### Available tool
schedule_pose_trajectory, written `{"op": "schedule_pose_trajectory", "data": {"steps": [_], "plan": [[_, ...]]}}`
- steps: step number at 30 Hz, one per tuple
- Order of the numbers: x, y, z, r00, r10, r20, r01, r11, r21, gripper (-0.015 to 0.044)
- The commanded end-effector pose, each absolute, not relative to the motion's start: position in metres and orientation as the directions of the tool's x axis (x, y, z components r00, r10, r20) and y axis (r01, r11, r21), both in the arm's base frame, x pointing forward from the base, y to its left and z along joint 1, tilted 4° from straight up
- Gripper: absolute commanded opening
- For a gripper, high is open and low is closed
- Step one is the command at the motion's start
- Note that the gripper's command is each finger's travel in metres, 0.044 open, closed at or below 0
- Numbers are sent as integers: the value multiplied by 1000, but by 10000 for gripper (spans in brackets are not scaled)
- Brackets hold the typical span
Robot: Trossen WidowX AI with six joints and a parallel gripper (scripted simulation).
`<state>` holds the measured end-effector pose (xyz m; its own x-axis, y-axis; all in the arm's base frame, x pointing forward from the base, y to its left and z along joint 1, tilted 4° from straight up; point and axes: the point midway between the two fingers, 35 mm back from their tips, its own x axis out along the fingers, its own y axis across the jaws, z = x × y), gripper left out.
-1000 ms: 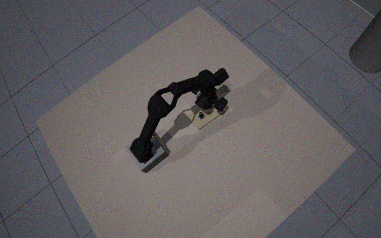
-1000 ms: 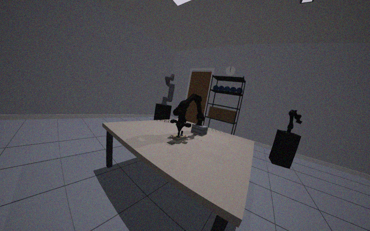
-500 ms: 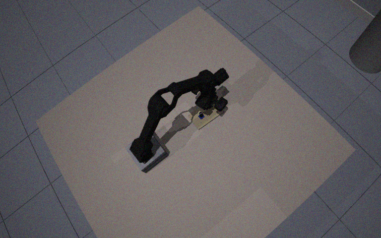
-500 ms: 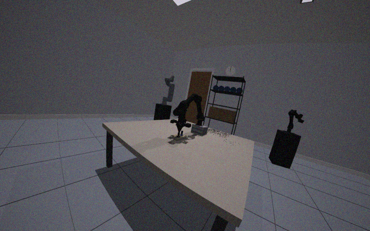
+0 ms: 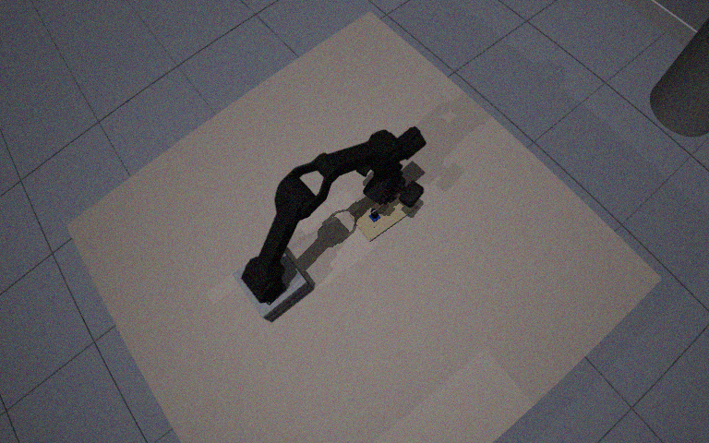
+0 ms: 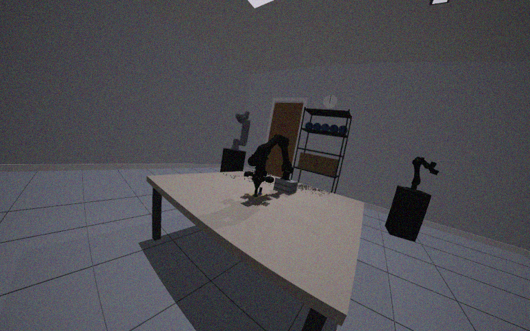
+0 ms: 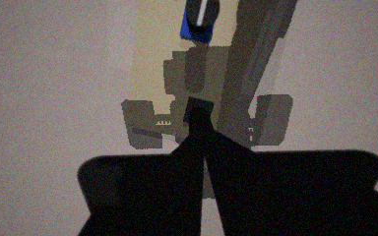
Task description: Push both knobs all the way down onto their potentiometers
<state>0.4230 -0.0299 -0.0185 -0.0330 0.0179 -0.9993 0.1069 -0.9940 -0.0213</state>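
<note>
The pale yellow circuit board (image 5: 370, 233) (image 7: 149, 59) stands on the table. Near one end, a black knob (image 5: 374, 212) (image 6: 260, 189) (image 7: 194, 14) with a white line sits over a blue potentiometer (image 5: 374, 219) (image 7: 190, 33); I cannot tell how far down this knob is. My gripper (image 6: 255, 194) (image 7: 202, 132) is shut, pointing down over the other part of the board, beside the visible knob. The second knob and its potentiometer are not clearly seen; the fingers and their shadow cover that area. I cannot tell whether the fingertips touch anything.
The arm's grey base block (image 5: 293, 293) (image 6: 285, 185) stands on the table (image 5: 490, 263) (image 6: 301, 237) behind the board. The visible knob stands close to the fingers. Dark arm shadows fall across the board and table.
</note>
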Motion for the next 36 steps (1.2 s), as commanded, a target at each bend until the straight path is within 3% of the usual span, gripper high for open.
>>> {"op": "schedule_pose_trajectory", "data": {"steps": [1,31,36], "plan": [[424,-31,-27,-37,14,-999,101,-995,-17,0],[425,-31,2,-37,14,-999,101,-995,-17,0],[423,-30,-4,-44,19,-999,106,-994,-23,131]]}}
